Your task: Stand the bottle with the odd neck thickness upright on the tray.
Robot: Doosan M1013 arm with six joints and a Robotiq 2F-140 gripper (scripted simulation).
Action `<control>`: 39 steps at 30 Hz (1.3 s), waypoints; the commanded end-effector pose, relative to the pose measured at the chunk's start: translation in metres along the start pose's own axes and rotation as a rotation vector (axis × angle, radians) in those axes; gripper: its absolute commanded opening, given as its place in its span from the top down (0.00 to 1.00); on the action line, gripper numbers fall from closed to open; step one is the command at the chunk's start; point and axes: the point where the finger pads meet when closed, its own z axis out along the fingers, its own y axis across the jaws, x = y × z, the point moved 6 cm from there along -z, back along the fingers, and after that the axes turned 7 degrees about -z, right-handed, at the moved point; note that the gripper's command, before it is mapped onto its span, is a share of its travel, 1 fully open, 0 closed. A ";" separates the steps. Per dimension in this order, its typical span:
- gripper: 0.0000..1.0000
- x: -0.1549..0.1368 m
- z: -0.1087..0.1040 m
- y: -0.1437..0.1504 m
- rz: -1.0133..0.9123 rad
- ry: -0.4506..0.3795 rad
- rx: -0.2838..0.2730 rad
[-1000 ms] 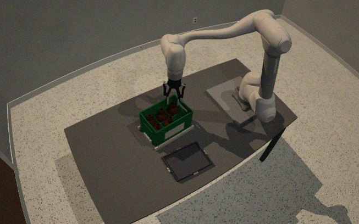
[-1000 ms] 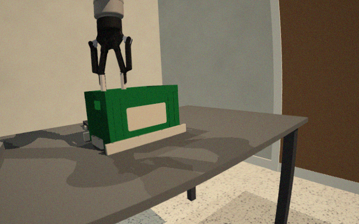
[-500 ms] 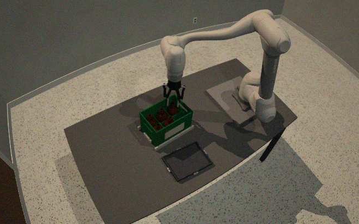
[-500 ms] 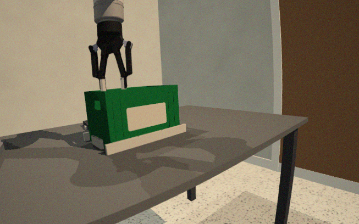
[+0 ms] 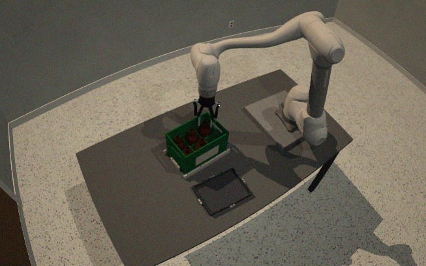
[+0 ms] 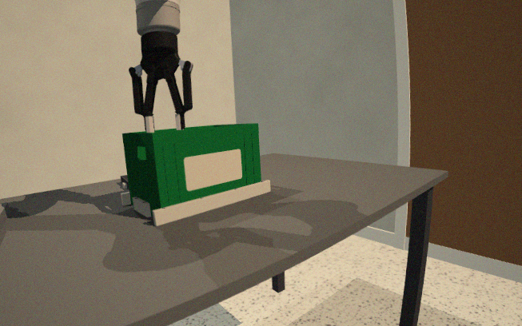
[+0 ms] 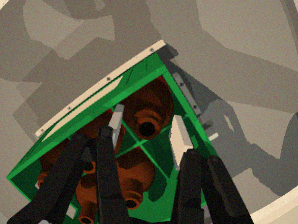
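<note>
The green crate (image 5: pixel 175 159) (image 6: pixel 169 173) (image 7: pixel 72 133) stands level on the table with five brown bottles in its compartments. My gripper (image 5: pixel 205 123) (image 6: pixel 165 126) (image 7: pixel 147 120) points down, partly open, with its pale fingertips on either side of the top of the corner bottle (image 5: pixel 205 130) (image 7: pixel 150 106), at the crate's end nearest the arm's base. A gap shows between each fingertip and that bottle's neck in the wrist view. The other bottles, such as one beside it (image 5: pixel 192 135), stand in the crate, partly hidden by the fingers in the wrist view. The dark tray (image 5: pixel 222 192) lies level, with no bottle on it.
Pale strips (image 5: pixel 207 163) (image 6: pixel 213 202) line the crate's foot. Small pale blocks (image 5: pixel 232 205) sit around the tray's edge. The crate's walls and dividers rise close around the fingertips. The arm's base plate (image 5: pixel 263 115) is at the table's other end.
</note>
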 end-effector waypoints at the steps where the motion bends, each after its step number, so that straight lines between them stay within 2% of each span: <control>1: 0.62 0.000 0.000 0.000 0.000 0.000 0.000; 31: 0.62 0.000 0.000 0.000 0.000 0.000 0.000; 32: 1.00 0.000 0.000 0.000 0.000 0.000 0.000; 39: 1.00 0.000 0.000 0.000 0.000 0.000 0.000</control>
